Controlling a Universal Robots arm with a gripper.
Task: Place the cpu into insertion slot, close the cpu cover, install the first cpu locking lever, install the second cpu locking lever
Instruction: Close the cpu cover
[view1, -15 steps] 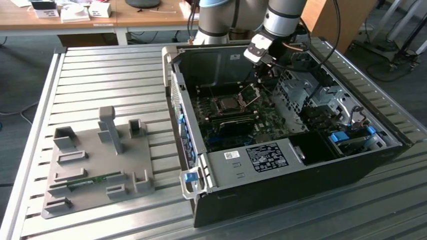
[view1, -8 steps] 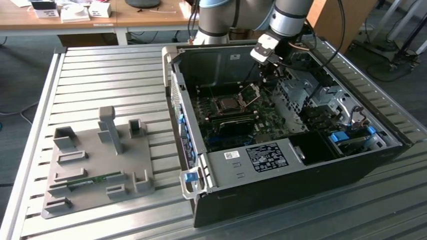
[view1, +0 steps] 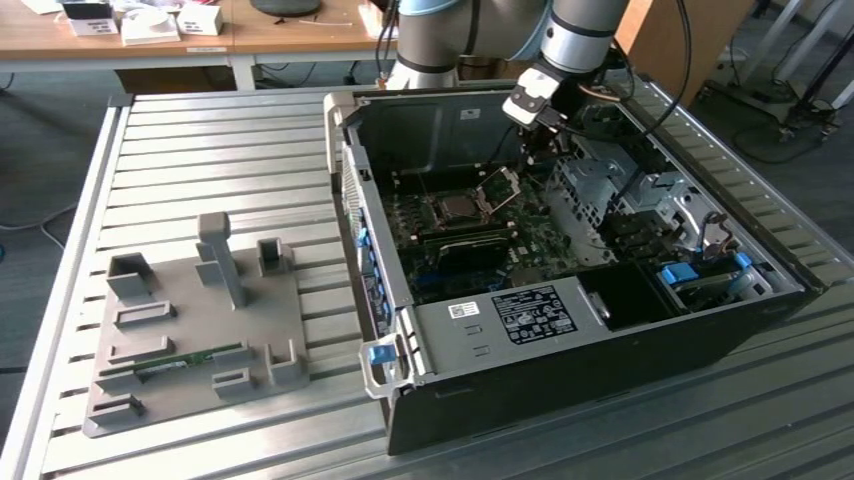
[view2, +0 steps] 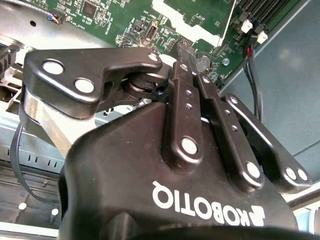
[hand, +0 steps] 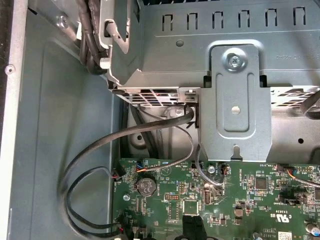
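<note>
Slats of grey metal make up the tabletop (view1: 200, 150), and a big black computer case (view1: 534, 390) lies on it with its side open. Inside the case sits the green motherboard (view1: 534, 240). The cpu (view1: 458, 208) is a small silvery square, and it lies flat in its slot near the middle of that board. The cpu cover (view1: 502, 184) is a thin metal frame. It stands tilted up on its hinge, just beside the cpu on the exterior view's right, so the slot is open.

The gripper (view1: 547, 140) hangs from the arm over the far part of the case, close to a grey metal cage (view1: 601, 170). The cpu lies lower than the gripper and toward the exterior view's left of it. The two are apart and do not touch. The raised cover is between them and is the task thing nearest to the gripper, but a gap shows there too.

In the second wrist view the black fingers (view2: 182, 115) run close side by side and meet at their tips, so the gripper is closed tight. Nothing can be made out between the tips. Beyond them lies the green board, with a silver wall next to it.

In the first wrist view black cables (hand: 90, 170) loop in front of the grey side wall of the case beside the board.

On the tabletop, toward the exterior view's left of the case, rests a grey holder tray (view1: 200, 320) with a small green strip (view1: 174, 362) in it.
</note>
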